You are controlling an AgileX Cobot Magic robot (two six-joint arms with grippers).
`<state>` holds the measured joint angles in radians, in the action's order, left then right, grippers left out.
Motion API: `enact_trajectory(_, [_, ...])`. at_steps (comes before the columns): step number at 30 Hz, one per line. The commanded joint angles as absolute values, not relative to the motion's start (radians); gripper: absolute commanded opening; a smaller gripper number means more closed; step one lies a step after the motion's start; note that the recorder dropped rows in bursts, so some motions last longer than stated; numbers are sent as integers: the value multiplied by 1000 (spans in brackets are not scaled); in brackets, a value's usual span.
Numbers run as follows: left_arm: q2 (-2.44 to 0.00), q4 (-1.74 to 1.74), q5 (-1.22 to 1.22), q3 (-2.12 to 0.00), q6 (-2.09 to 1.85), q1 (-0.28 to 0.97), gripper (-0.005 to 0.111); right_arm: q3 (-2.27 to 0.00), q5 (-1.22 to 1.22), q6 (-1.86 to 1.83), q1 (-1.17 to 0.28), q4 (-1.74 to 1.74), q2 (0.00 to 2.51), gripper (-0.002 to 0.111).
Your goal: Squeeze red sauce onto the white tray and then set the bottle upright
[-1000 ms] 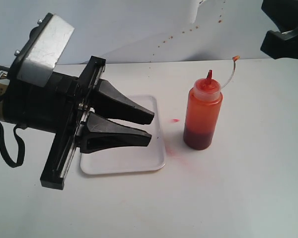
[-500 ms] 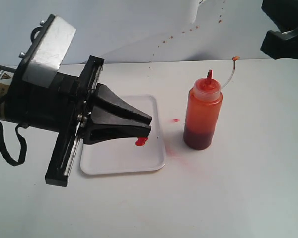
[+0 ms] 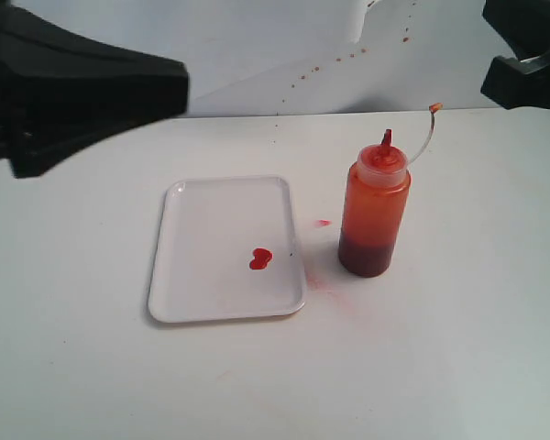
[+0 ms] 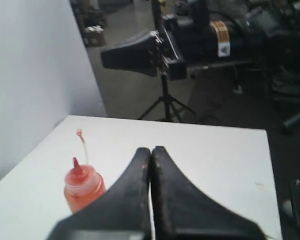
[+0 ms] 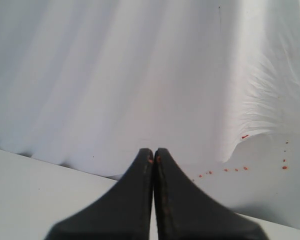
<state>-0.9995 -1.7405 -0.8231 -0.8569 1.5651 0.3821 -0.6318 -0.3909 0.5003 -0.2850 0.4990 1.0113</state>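
Observation:
The bottle (image 3: 374,213) stands upright on the table to the right of the white tray (image 3: 202,293), its cap strap curving up from the red nozzle. It also shows in the left wrist view as the bottle (image 4: 82,186). A small blob of red sauce (image 3: 260,259) lies on the tray's right half. My left gripper (image 3: 170,87) is raised at the upper left, shut and empty; the left wrist view shows the left gripper (image 4: 151,150) with jaws pressed together. My right gripper (image 5: 153,151) is shut and empty, facing the backdrop; its arm (image 3: 527,55) is at the upper right.
Faint red smears (image 3: 323,223) mark the table between tray and bottle. Small red specks (image 3: 348,55) dot the white backdrop. In the left wrist view, the table's far edge (image 4: 190,125) gives way to a floor with a tripod (image 4: 165,100).
My left gripper has shut, lifted away from over the tray and drawn back to the upper left. The sauce blob on the tray is now uncovered. The bottle has not moved.

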Motion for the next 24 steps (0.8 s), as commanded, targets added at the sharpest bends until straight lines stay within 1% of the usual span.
enact_trajectory(1, [-838, -1744, -679, -789, 1673, 388, 0, -626, -387, 501, -280, 495, 1006, 0])
enact_trajectory(4, [-746, -1744, -639, -732, 1676, 388, 0, -626, -387, 501, -280, 495, 1006, 0])
enact_trajectory(10, [-558, -1744, -401, -567, 1894, 388, 0, -626, -387, 501, -280, 495, 1006, 0])
enact_trajectory(16, [-331, -1739, -218, -371, 1955, 394, 0, -626, -387, 501, -280, 495, 1006, 0])
enact_trajectory(19, [-259, -1654, -127, -264, 2014, 397, 0, -626, -387, 501, -280, 495, 1006, 0])
enact_trajectory(21, [-216, -1639, -115, -211, 2014, 373, 0, -626, -387, 501, -280, 495, 1006, 0])
enact_trajectory(24, [-128, -1670, -128, -122, 2008, 294, 0, -626, -387, 503, -280, 495, 1006, 0])
